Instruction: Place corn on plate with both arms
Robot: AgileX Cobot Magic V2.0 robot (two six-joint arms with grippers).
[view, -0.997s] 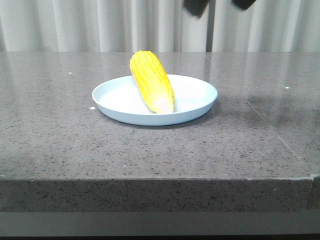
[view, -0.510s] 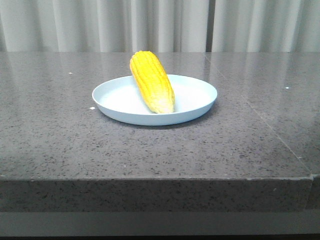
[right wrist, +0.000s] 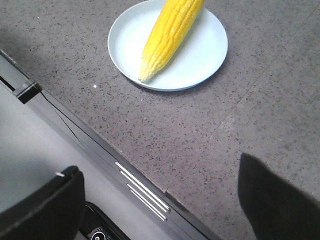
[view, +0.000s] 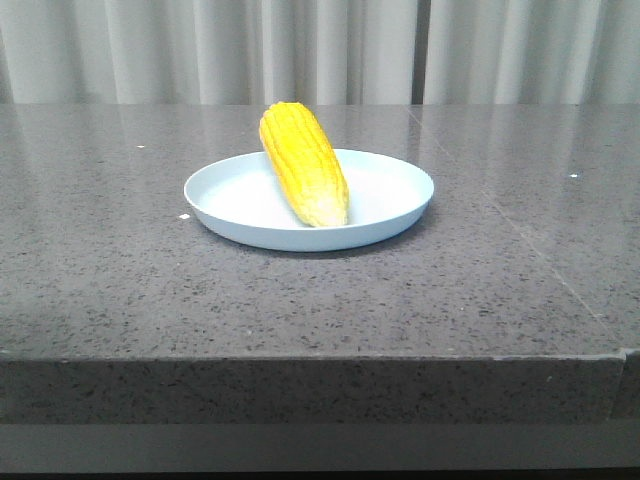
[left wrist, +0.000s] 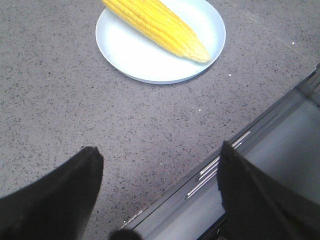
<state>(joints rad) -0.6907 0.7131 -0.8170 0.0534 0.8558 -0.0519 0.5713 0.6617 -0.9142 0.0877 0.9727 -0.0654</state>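
I see the corn (view: 303, 165) lying on the plate (view: 395, 205), its pale tip near the front rim and its thick end over the back rim. In the wrist views that thick end is cut off. The left gripper (left wrist: 157, 192) and the right gripper (right wrist: 162, 200) stand wide apart, empty, only the fingertips visible, above the grey table (view: 120, 270) edge.

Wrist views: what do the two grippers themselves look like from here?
Only the finger ends show. The left gripper has two matte black fingers that taper to blunt, angular ends. The right gripper has the same black fingers, one showing a thin pale edge along its top. No cables, markings or labels are visible on either, and no arm shows in the front view.
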